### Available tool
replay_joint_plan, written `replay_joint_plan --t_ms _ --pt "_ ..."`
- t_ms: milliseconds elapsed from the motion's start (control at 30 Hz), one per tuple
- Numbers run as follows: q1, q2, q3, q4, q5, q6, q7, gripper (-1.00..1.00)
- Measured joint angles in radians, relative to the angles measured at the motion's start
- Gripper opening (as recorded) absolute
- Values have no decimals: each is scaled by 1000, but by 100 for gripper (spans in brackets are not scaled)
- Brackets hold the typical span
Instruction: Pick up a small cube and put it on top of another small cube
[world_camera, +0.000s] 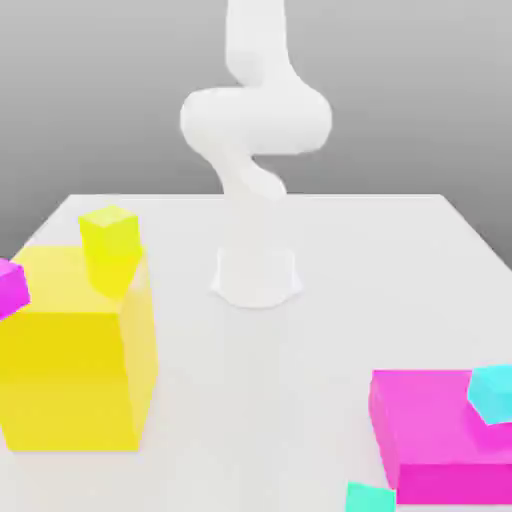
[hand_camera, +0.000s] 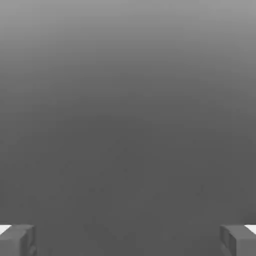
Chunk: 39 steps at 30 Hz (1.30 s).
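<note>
- Exterior view: four small cubes are visible; which one is to be lifted, and which is to receive it, cannot be told
- Small yellow cube (world_camera: 111, 231): bright, slightly greenish yellow, paler on its upper face; located at the far right corner of the large yellow block's top, as seen in the exterior view, with a deeper yellow patch beneath it
- Small magenta cube (world_camera: 11, 289): vivid purple-pink, turned at an angle, cut by the exterior view's left edge; it overlaps the large yellow block in the picture, and its support cannot be told
- Small cyan cube (world_camera: 493, 394): light blue, set at an angle, located over the magenta slab at the exterior view's right edge, with a darker pink area just below it
- Small turquoise cube (world_camera: 370, 498): greener than the cyan one, partly cut by the bottom edge of the exterior view, near the slab's front left corner
- Large yellow block (world_camera: 65, 380): tall, flat-sided, standing on the pale table (world_camera: 260, 400) toward the exterior view's left
- Magenta slab (world_camera: 430, 425): low and wide, on the table toward the exterior view's right
- Arm (world_camera: 256, 120): white, base at the far part of the table, upper portion running out of the exterior view's top
- Gripper (hand_camera: 128, 241): released, its two dark fingers spread wide apart in the hand view
</note>
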Motion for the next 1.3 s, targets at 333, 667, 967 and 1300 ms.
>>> replay_joint_plan --t_ms 333,667,967,1300 --pt "-69 369 132 13 -114 92 223 0" --pt "-59 731 186 25 -212 184 434 0" --pt "-21 1033 205 30 -184 282 542 0" --pt "31 1234 154 64 -226 419 597 -100"
